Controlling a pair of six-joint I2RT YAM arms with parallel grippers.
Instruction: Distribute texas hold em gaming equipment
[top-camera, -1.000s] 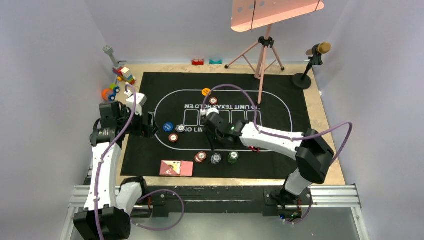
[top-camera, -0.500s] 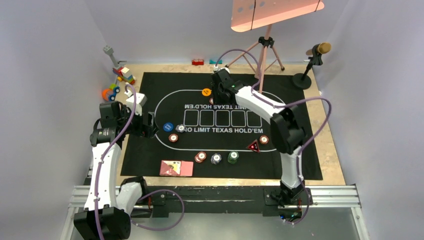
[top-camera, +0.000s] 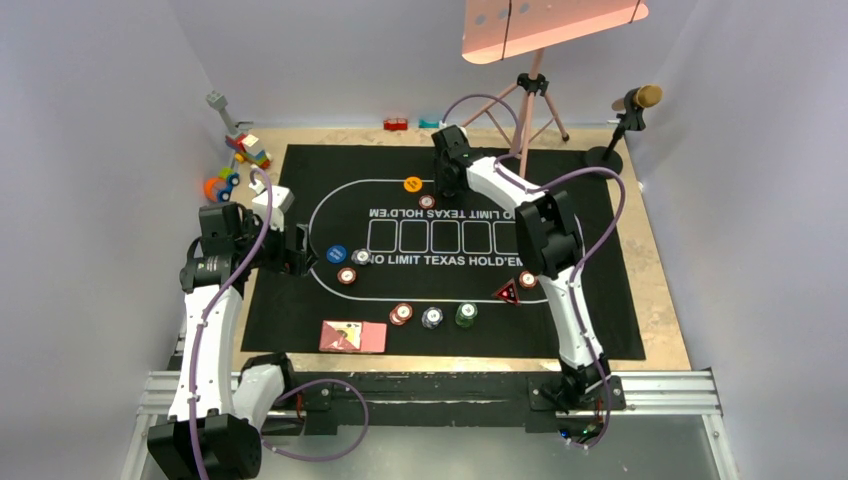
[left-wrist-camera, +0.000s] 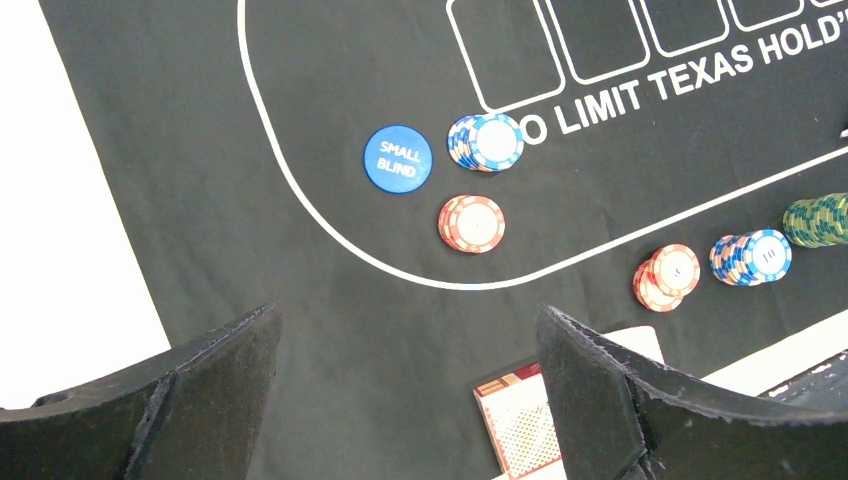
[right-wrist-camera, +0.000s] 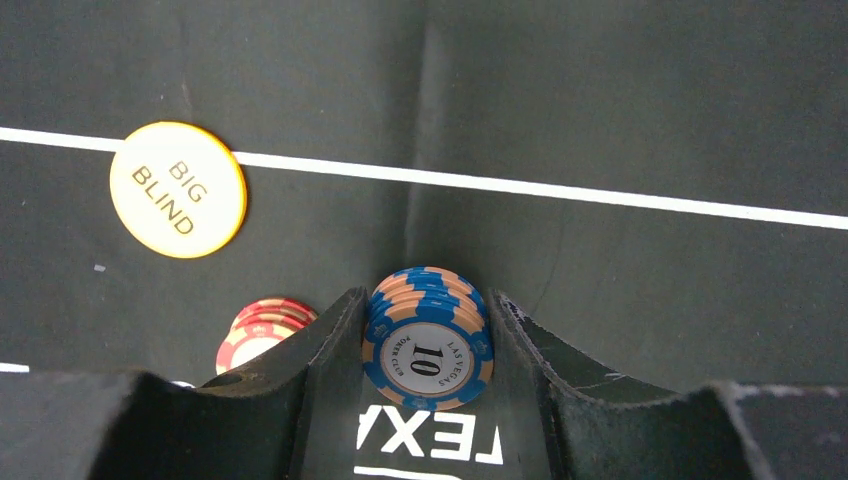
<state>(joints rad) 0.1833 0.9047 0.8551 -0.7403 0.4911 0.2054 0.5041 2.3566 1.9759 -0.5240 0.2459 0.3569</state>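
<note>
Black mat (top-camera: 610, 310): it lies on the bench (top-camera: 652, 270) and carries nearly all the game pieces
Right pincer (right-wrist-camera: 428, 345): stretched out over the far end of the mat; about half closed on the blue chip stack (right-wrist-camera: 428, 335), with one finger pressing each side; whether the stack already stands on the mat cannot be told
Far seat: the orange button (right-wrist-camera: 178, 189) lies on the white line; the far red stack (right-wrist-camera: 258, 335) sits just beside the held stack; this seat seems to lack only the blue chips
Left pincer (left-wrist-camera: 405, 330): fully open with nothing in it; it hovers above the left part of the mat
Left seat: the blue button (left-wrist-camera: 399, 158), the left blue stack (left-wrist-camera: 486, 141) and the left red stack (left-wrist-camera: 472, 222) lie close together; it looks served
Near seat: the near red stack (left-wrist-camera: 668, 277), the near blue stack (left-wrist-camera: 752, 257) and the green stack (left-wrist-camera: 818, 220) lie in a row; the cards (top-camera: 352, 336) lie together at the mat's near edge
Right seat: the red triangular marker (top-camera: 507, 292) and the right red stack (top-camera: 527, 279) lie side by side
Progress: judged well along; what is left is to release the held stack at the far seat; probably the cards are also to be dealt out, and more chips to go to the right seat
</note>
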